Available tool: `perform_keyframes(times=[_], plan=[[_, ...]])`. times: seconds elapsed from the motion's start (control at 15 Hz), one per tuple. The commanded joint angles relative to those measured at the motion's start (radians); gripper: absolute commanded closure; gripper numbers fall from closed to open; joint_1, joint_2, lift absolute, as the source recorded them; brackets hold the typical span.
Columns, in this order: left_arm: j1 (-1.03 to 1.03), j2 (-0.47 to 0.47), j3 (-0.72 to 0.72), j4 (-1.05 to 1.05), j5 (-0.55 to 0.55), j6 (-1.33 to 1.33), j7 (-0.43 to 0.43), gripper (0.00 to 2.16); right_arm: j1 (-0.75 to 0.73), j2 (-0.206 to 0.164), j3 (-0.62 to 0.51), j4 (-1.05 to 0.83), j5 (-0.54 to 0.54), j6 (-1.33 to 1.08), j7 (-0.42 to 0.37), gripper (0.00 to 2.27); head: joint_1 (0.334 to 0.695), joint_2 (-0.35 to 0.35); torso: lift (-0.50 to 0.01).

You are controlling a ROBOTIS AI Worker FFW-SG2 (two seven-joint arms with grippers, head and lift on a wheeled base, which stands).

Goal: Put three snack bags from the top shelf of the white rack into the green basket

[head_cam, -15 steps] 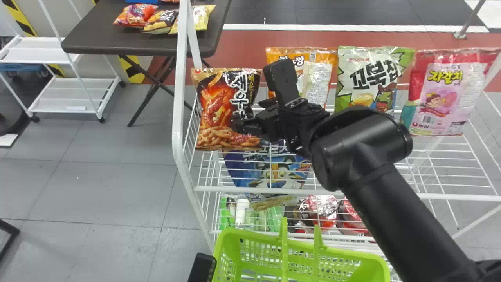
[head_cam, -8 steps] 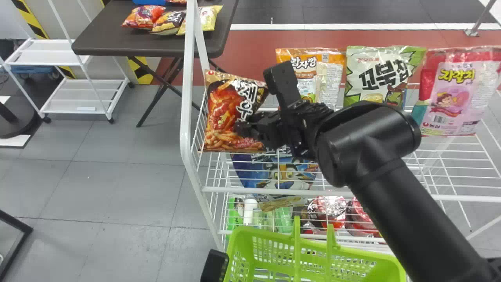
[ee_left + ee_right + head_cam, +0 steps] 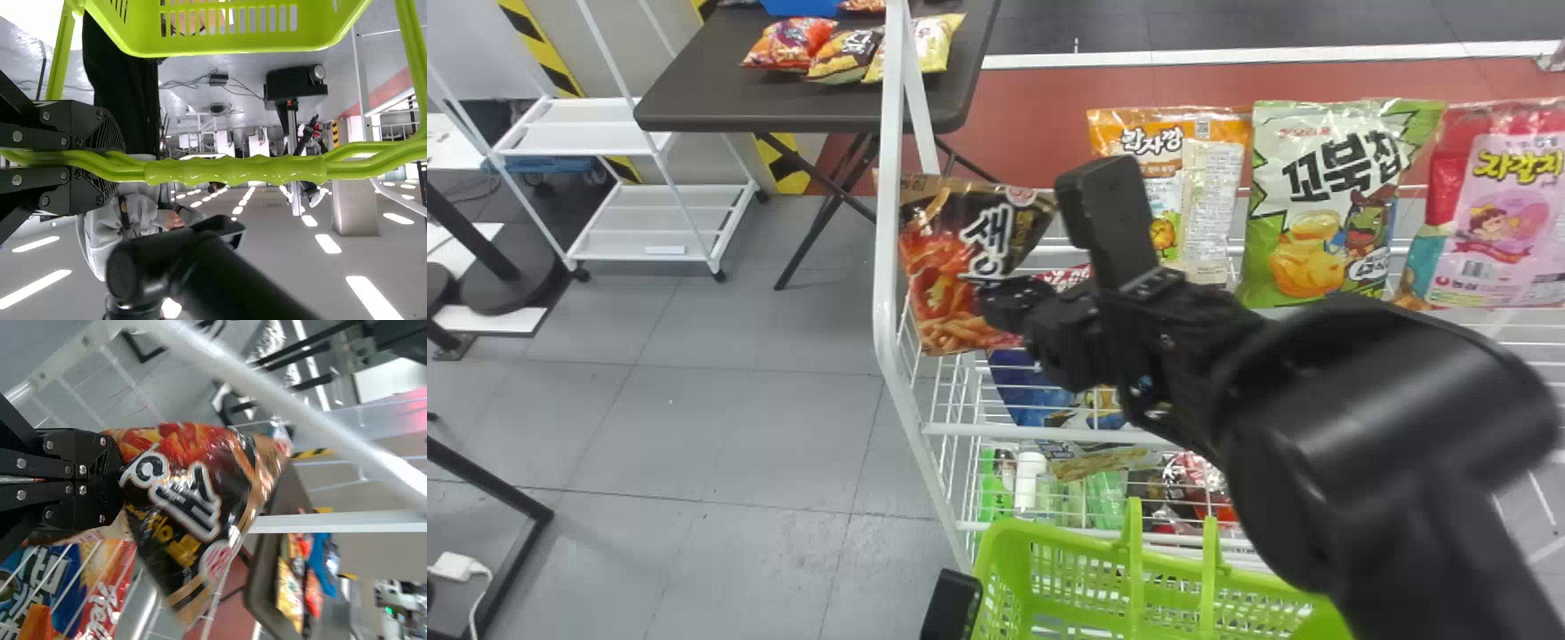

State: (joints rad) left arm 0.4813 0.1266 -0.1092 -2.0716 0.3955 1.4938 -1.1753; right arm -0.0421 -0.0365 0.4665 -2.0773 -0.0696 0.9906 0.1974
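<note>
At the left end of the white rack's top shelf [image 3: 1049, 434], the red-and-black snack bag [image 3: 938, 293] is in my right gripper [image 3: 1000, 298], its upper left edge behind the rack's post. In the right wrist view, the right gripper [image 3: 119, 483] is shut on the crumpled bag [image 3: 193, 493]. Orange [image 3: 1214, 196], green [image 3: 1334, 240] and pink [image 3: 1507, 218] bags stand upright along the shelf's back. The green basket [image 3: 1005, 556] is low in front of the rack. Beside it is my left gripper [image 3: 951, 604]; in the left wrist view, the left gripper [image 3: 110, 157] is shut on the basket's handle [image 3: 233, 170].
A blue bag [image 3: 1036, 391] shows through the wires behind my right arm. Bottles and packets [image 3: 1107, 498] are on a lower shelf. The rack's left post [image 3: 887, 267] rises close beside the held bag. Behind stand a dark table [image 3: 729, 98] with snacks and a white cart [image 3: 640, 209].
The head view has turned left, so the scene sits farther right in it. Against the rack, the held bag has moved left and its top has slid behind the post. My right forearm looms larger.
</note>
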Motion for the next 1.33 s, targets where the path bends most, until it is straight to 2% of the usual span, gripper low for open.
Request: perform_keyframes(times=[0.0, 0.07, 0.13, 0.27, 0.33, 0.4, 0.47, 0.6, 0.73, 0.8, 0.87, 1.0, 1.13, 1.27], plan=[[-0.003, -0.004, 0.008, 0.001, -0.001, 0.0, 0.005, 2.11, 0.123, -0.1, -0.057, -0.207, 0.022, 0.046, -0.026, 2.13, 0.695, 0.109, 0.0], [-0.003, -0.005, 0.013, 0.001, -0.001, 0.0, 0.009, 2.11, 0.174, -0.137, -0.104, -0.28, 0.014, 0.049, -0.027, 2.13, 0.695, 0.035, 0.0], [-0.003, -0.007, 0.02, -0.001, 0.0, 0.0, 0.009, 2.11, 0.24, -0.161, -0.169, -0.348, 0.005, 0.046, -0.027, 2.13, 0.695, -0.005, 0.0], [-0.004, -0.01, 0.036, -0.004, 0.003, -0.003, 0.011, 2.11, 0.383, -0.194, -0.284, -0.466, -0.006, 0.012, -0.009, 2.13, 0.695, -0.098, 0.0], [-0.004, -0.01, 0.043, -0.004, 0.005, -0.006, 0.013, 2.12, 0.449, -0.198, -0.348, -0.521, -0.033, 0.009, 0.004, 2.13, 0.695, -0.145, 0.0], [-0.003, -0.012, 0.052, -0.005, 0.008, -0.016, 0.017, 2.12, 0.53, -0.198, -0.416, -0.578, -0.059, 0.012, 0.022, 2.13, 0.695, -0.233, 0.0], [-0.003, -0.013, 0.065, -0.007, 0.016, -0.022, 0.023, 2.12, 0.602, -0.198, -0.485, -0.629, -0.099, 0.021, 0.027, 2.13, 0.695, -0.271, 0.0], [0.014, -0.019, 0.103, -0.027, 0.028, -0.025, 0.025, 2.12, 0.731, -0.197, -0.591, -0.673, -0.127, 0.033, 0.057, 2.13, 0.695, -0.335, 0.0], [0.056, -0.039, 0.146, -0.062, 0.037, -0.049, 0.029, 2.12, 0.792, -0.191, -0.677, -0.673, -0.162, 0.07, 0.119, 2.13, 0.695, -0.35, 0.0], [0.056, -0.044, 0.148, -0.065, 0.037, -0.049, 0.034, 2.12, 0.824, -0.163, -0.724, -0.673, -0.187, 0.089, 0.166, 2.13, 0.695, -0.35, 0.0], [0.056, -0.047, 0.144, -0.068, 0.037, -0.056, 0.04, 2.12, 0.855, -0.112, -0.76, -0.673, -0.194, 0.132, 0.238, 2.13, 0.695, -0.35, 0.0], [0.053, -0.047, 0.128, -0.073, 0.032, -0.056, 0.062, 2.12, 0.873, 0.017, -0.792, -0.661, -0.17, 0.178, 0.404, 2.13, 0.695, -0.35, 0.0], [0.053, -0.047, 0.118, -0.081, 0.032, -0.056, 0.065, 2.12, 0.9, 0.02, -0.787, -0.616, -0.217, 0.19, 0.432, 2.13, 0.695, -0.35, 0.0], [0.056, -0.047, 0.106, -0.085, 0.029, -0.056, 0.071, 2.12, 0.898, 0.015, -0.729, -0.553, -0.197, 0.181, 0.419, 2.13, 0.695, -0.35, 0.0]])
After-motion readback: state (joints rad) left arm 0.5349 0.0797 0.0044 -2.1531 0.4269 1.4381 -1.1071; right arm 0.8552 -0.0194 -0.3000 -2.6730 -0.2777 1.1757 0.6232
